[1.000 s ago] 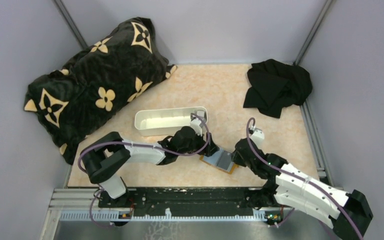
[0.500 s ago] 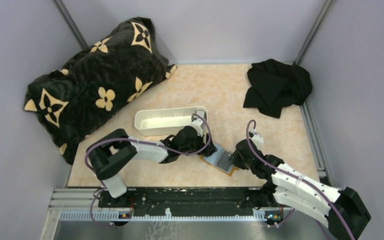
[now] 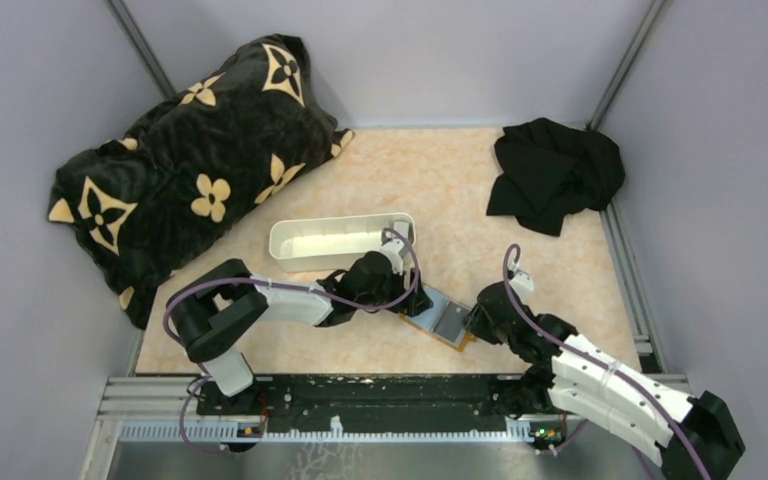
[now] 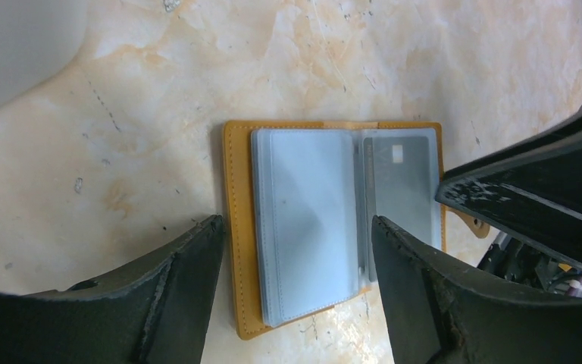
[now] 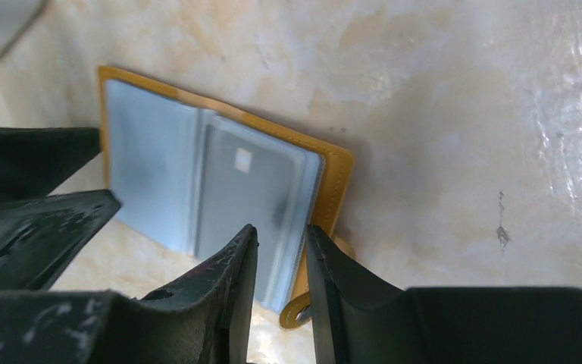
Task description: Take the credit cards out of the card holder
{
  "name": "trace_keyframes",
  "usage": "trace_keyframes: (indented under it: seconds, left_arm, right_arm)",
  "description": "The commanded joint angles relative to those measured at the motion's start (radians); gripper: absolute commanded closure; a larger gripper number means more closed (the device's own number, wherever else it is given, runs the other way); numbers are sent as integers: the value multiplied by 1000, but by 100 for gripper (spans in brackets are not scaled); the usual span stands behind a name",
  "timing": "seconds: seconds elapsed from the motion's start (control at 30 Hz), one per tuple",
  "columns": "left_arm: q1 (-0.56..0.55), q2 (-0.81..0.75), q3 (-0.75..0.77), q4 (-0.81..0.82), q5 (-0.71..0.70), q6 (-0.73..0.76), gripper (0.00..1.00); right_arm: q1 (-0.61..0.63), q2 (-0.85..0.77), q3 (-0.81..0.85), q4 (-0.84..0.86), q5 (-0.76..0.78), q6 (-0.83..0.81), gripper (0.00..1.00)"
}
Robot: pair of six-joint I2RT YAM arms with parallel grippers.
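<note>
1. Card holder (image 4: 333,227): orange-tan stitched bifold with cloudy grey-blue plastic sleeves. It lies open and flat on the table, between my two grippers.
2. Credit card (image 4: 398,189): thin grey rectangle bearing a small pale square, inside the sleeve nearer my right gripper (image 5: 282,243).
3. Left gripper (image 4: 295,227): matte black fingers spread wide, straddling the other sleeve.
4. Right gripper: fingers narrowly apart about the holder's outer edge; I cannot tell whether they pinch it.
5. Table (image 4: 197,76): glossy peach marbling.
6. Beyond: white oblong tray (image 3: 340,240), flower-patterned black cushion (image 3: 180,160), crumpled black cloth (image 3: 555,175).
</note>
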Motion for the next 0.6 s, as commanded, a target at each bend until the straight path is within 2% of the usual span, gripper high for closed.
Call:
trace_keyframes:
  seconds: [0.0,0.2,0.43,0.47,0.57]
  left_arm:
    - [13,-35,-32,-51,53,-22,22]
    - [16,-74,-37,-44,118,-36,30]
    - [16,-119,-114,-2,163,-104,66]
    - [16,-128,-129,-1,159,-110,68]
    - [16,-159,-148,-16,134,-119,67]
  right_arm:
    - [-8,70,-21,82,-11,13,70]
    - [-56,168,-9,171,-38,-37,72]
    - [-213,244,31,254,-118,-184,74]
    - [-230,257,40,261,-132,-200,74]
    - [-246,283,68,268,-135,-239,74]
